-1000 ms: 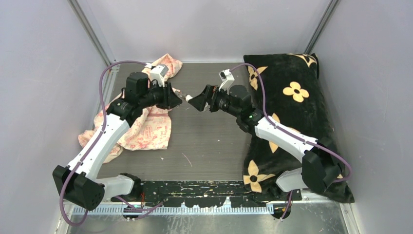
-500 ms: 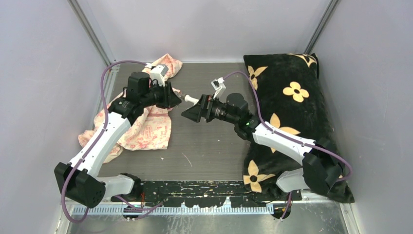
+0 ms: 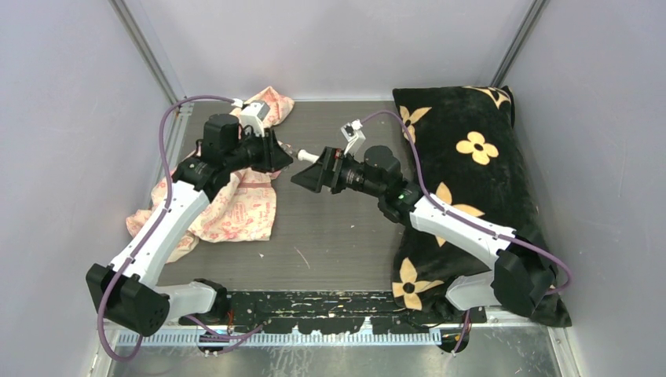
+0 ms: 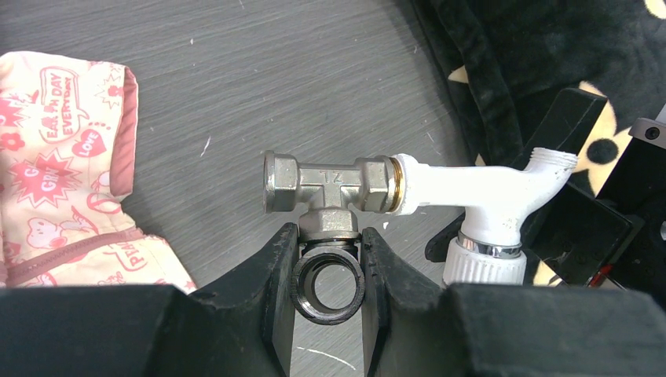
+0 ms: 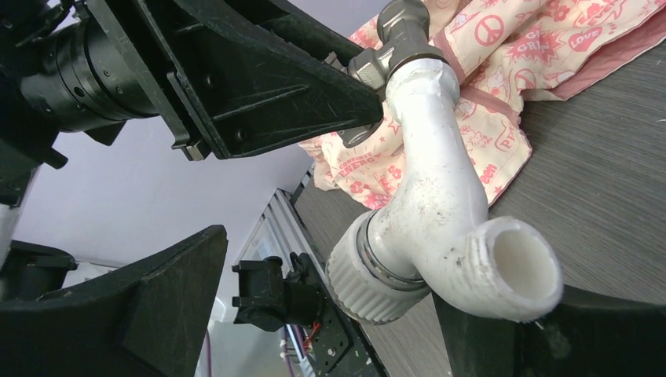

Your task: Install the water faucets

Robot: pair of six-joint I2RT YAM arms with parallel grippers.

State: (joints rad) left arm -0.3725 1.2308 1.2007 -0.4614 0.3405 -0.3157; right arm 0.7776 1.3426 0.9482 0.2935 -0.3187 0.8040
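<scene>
Left gripper clamped narrow on the down-pointing stem of the metal tee fitting, centre of the left wrist view. A black ring sits between the fingers just below the stem (loose or part of the fitting, can't tell). White tap is joined to the tee's right arm, with a brass-coloured band at the joint. Its ribbed knob hangs down and its spout curls toward the upper right.

Right gripper has jaws wide, one finger on each side of the tap's knob end, in the lower half of the right wrist view. Whether it touches the tap, can't tell.

In the top view both grippers meet nose to nose at upper centre, over the grey table. Pink printed cloth lies left of centre under the left arm. Black flowered cushion runs along the right side under the right arm.
</scene>
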